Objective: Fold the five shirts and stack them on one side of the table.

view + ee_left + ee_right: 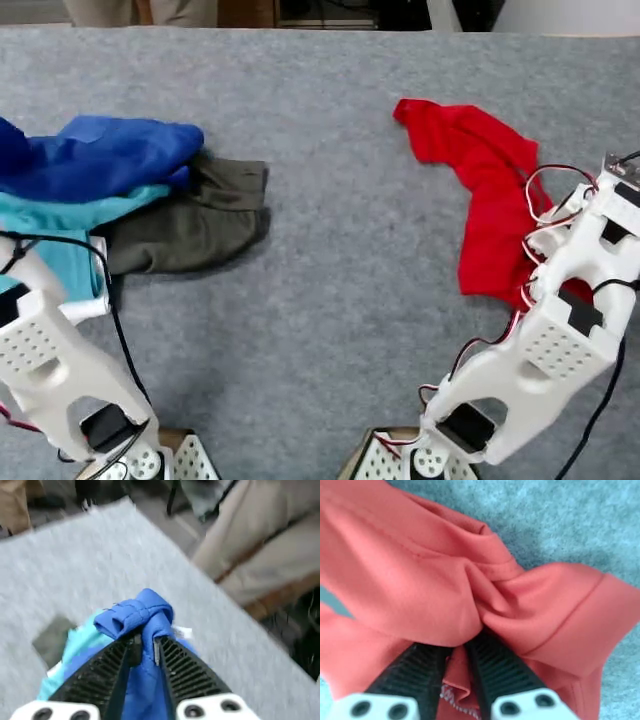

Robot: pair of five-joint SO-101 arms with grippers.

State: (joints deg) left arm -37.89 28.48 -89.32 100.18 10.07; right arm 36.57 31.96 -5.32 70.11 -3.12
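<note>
One red shirt [480, 190], one blue shirt [110, 155]

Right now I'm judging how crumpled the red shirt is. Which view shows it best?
The high view: most of the red shirt shows, a crumpled strip on the right of the table. The right wrist view gives bunched folds pinched in the right gripper. The left wrist view faces the blue shirt.
</note>
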